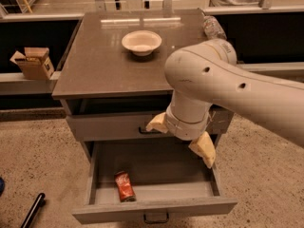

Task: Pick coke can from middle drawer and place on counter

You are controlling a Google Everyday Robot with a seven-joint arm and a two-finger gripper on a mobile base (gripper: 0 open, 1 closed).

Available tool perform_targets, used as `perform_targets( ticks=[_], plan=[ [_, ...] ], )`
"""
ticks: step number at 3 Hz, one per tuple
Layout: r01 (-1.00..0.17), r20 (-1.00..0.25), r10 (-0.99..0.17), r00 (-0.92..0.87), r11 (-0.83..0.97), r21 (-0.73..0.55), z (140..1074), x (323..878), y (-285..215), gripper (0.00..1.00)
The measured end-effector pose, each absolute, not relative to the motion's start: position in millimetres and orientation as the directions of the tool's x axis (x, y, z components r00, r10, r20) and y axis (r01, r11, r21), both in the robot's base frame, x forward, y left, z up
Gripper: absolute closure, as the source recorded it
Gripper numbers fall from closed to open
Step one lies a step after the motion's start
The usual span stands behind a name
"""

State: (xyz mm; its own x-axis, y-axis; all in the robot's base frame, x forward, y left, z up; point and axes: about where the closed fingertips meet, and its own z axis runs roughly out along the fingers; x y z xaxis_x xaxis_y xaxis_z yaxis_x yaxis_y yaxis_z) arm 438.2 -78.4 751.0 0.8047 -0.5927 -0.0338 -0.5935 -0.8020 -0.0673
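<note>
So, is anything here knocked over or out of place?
The coke can lies on its side in the open middle drawer, front left. A clear bottle lies flat at the back right of the counter. The gripper hangs open above the drawer.

Your arm (237, 87) reaches in from the right, bent downward; your gripper (179, 144) hangs low at centre, fingers (204, 150) spread apart.

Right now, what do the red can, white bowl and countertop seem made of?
Small red soda can: probably aluminium, judging by shape. Round white bowl: matte, possibly paper. Grey-brown counter slab: smooth, reflects light; stone or laminate. Cream claw hangs open over open grey drawer.
</note>
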Motion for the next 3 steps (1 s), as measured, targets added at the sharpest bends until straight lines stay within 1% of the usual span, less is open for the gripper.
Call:
perform_targets(
  ticks=[1,2,3],
  plan=[
    [-0.436,0.031,-0.442,0.897,-0.893,-0.110,779.6,425.9,-71.3,0.00],
    [-0.328,0.032,-0.330,0.944,-0.943,-0.058,764.1,425.3,-63.8,0.00],
    [-0.336,0.019,-0.338,0.941,-0.940,-0.061,724.1,440.5,-35.1,0.00]
  ],
)
